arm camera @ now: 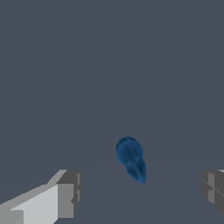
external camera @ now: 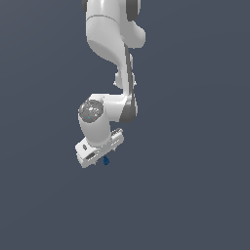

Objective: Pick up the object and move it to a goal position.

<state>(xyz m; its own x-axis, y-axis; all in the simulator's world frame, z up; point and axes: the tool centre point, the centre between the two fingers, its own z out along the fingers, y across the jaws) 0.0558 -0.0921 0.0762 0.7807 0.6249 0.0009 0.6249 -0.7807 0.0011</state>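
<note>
So the white arm (external camera: 114, 53) is bent down over the plain grey worktop (external camera: 195, 195), and the end effector (external camera: 101, 155) has its fingers (arm camera: 65, 194) spread wide apart, gripping nothing. The little dark blue object (arm camera: 131, 159) sits between them, not touching either one.

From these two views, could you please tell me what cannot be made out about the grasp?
- Exterior view: the blue object is too small to show its shape, and the gripper body hides the fingers.
- Wrist view: both fingers are cut off by the frame edges.
- Neither view shows a goal marker.
- Object height above the floor: unclear, no visible shadow.
</note>
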